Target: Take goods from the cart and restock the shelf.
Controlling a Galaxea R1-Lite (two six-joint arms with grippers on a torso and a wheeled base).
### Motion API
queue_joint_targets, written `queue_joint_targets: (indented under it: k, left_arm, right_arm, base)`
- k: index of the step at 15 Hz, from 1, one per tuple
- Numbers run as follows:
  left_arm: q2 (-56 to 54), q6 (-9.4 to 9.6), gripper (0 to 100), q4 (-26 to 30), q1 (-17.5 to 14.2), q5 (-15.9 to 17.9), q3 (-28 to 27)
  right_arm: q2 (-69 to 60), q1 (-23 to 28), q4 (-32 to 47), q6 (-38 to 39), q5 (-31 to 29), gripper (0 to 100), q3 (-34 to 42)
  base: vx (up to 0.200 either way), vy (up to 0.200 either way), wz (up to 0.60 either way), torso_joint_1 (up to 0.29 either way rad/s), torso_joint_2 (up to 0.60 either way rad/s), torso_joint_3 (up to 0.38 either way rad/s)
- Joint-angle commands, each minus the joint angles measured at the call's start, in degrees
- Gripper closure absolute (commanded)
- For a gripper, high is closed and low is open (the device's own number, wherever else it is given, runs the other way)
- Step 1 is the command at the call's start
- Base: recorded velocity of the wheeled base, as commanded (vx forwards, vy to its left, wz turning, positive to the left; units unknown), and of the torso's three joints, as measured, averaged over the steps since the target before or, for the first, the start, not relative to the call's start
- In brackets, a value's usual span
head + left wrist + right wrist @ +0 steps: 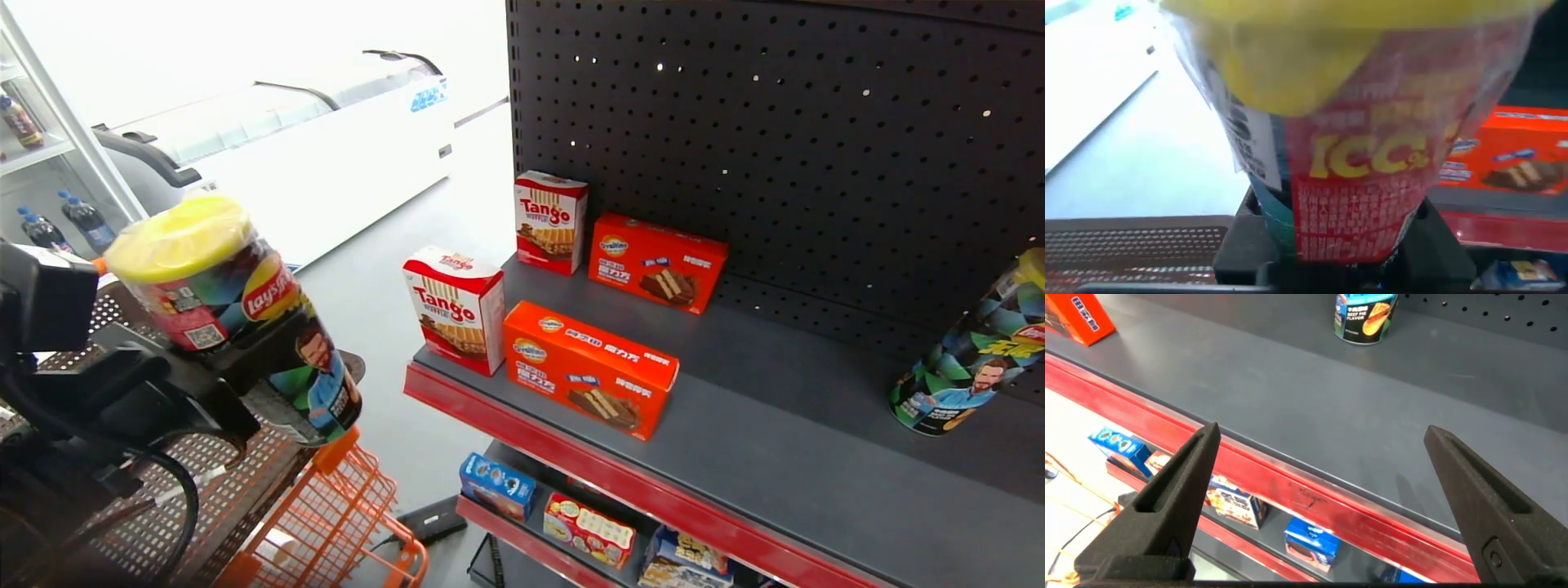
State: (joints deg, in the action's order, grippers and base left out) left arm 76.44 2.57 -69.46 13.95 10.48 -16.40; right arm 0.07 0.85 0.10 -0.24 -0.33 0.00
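Left gripper (245, 363) jaws pinched yellow-lidded chip canister (212, 278) at mid-body, tilted, above orange cart (326, 506), beside the shelf (775, 425). Right gripper (1323, 433) jaws spread wide above the shelf's red front edge. Second canister (971, 359) stood on the shelf, far right.

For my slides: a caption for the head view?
Left gripper holds a yellow-lidded chip canister above the orange cart, beside a partly stocked shelf.

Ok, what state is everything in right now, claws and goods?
Left claw: shut on held can.
Held can: lid on, tilted.
Right claw: open, empty.
Shelf can: standing, ungripped.
Wafer boxes: closed, upright.
Orange boxes: closed, on their long edges.
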Motion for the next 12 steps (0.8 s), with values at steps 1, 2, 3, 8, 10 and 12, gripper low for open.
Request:
queue_joint_targets:
  k: [1, 2, 3, 8, 10, 12]
  left_arm:
    - [-0.8, 0.06, 100, 1.7, 4.8, 0.2, -1.0]
    - [-0.8, -0.11, 100, 2.2, 6.2, 0.2, -1.5]
    - [-0.9, -0.64, 100, 3.4, 8.4, 0.4, -1.9]
    - [1.2, -1.43, 100, 3.4, 10.8, 9.0, -1.1]
    - [2.6, -1.61, 100, 3.4, 14.4, 9.2, -2.0]
    - [5.0, -1.69, 100, 3.2, 16.8, 9.4, -3.2]
  right_arm:
    - [0.0, 0.0, 0.0, 0.0, 0.0, 0, 0.0]
    - [0.0, 0.0, 0.0, 0.0, 0.0, 0, 0.0]
    - [0.0, 0.0, 0.0, 0.0, 0.0, 0, 0.0]
    - [0.0, 0.0, 0.0, 0.0, 0.0, 0, 0.0]
    - [0.0, 0.0, 0.0, 0.0, 0.0, 0, 0.0]
    - [0.0, 0.0, 0.0, 0.0, 0.0, 0, 0.0]
  base:
    - [0.0, 0.0, 0.0, 0.0, 0.0, 0.0]
    - [0.0, 0.0, 0.0, 0.0, 0.0, 0.0]
    - [0.0, 0.0, 0.0, 0.0, 0.0, 0.0]
    - [0.0, 0.0, 0.0, 0.0, 0.0, 0.0]
    - [0.0, 0.0, 0.0, 0.0, 0.0, 0.0]
    - [0.0, 0.0, 0.0, 0.0, 0.0, 0.0]
